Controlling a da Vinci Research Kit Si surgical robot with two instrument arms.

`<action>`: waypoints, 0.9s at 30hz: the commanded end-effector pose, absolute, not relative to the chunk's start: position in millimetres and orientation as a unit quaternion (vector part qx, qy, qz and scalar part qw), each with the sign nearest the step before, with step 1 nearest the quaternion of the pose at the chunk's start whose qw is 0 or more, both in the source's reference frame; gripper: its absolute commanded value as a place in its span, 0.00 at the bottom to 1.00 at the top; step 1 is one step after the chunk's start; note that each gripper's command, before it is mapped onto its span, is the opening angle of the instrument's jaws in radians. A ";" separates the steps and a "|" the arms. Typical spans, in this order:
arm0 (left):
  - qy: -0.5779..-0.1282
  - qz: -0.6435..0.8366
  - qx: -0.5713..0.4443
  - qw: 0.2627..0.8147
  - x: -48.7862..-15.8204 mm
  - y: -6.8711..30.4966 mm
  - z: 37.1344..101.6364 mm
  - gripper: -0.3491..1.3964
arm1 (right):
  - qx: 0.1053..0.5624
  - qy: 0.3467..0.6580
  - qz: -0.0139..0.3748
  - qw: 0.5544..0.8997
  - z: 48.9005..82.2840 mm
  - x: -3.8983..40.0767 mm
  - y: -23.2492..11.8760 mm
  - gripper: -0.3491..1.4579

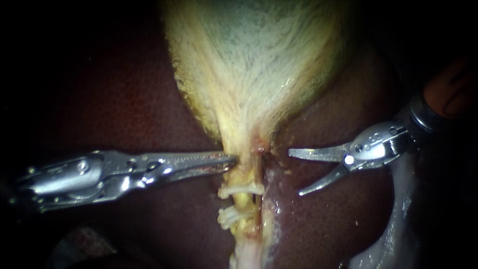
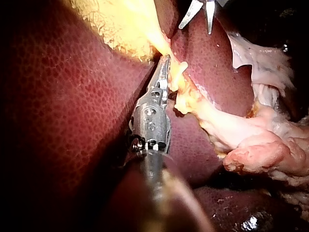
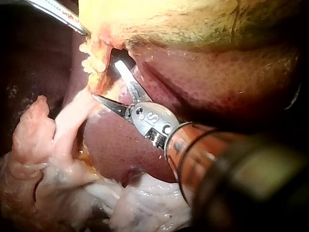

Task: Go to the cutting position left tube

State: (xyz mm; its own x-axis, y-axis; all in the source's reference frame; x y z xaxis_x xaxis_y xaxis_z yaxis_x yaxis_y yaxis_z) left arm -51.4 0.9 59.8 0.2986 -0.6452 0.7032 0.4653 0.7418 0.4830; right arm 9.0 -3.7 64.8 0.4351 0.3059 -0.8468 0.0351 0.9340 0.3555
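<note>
Dark red liver (image 1: 124, 89) fills the background, and the pale gallbladder (image 1: 254, 60) hangs down from 12 o'clock and gets thin in the middle. From that thin end the left tube (image 1: 242, 174) runs down toward 6 o'clock, with white clips (image 1: 242, 190) across it. The left instrument (image 1: 230, 162) comes in from 9 o'clock — its pincer is closed on the edge of the left tube, just above the top clip. The right instrument (image 1: 295, 173) comes in from 3 o'clock — its pincer is wide open, near the tube but not touching it.
</note>
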 end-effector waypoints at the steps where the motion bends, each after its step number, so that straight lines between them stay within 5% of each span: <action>1: -0.480 -0.346 0.095 0.800 -51.2 1.0 59.7 0.00 | 0.171 0.526 0.086 0.829 64.9 9.2 -4.2 0.99; 15: -0.478 -0.358 0.082 0.798 -46.2 2.1 57.7 0.00 | 0.293 0.505 0.124 0.802 69.2 17.7 -13.0 0.98; 27: -0.481 -0.370 0.073 0.791 -43.9 3.2 55.6 0.00 | 0.291 0.471 0.127 0.823 72.1 17.4 -12.8 0.95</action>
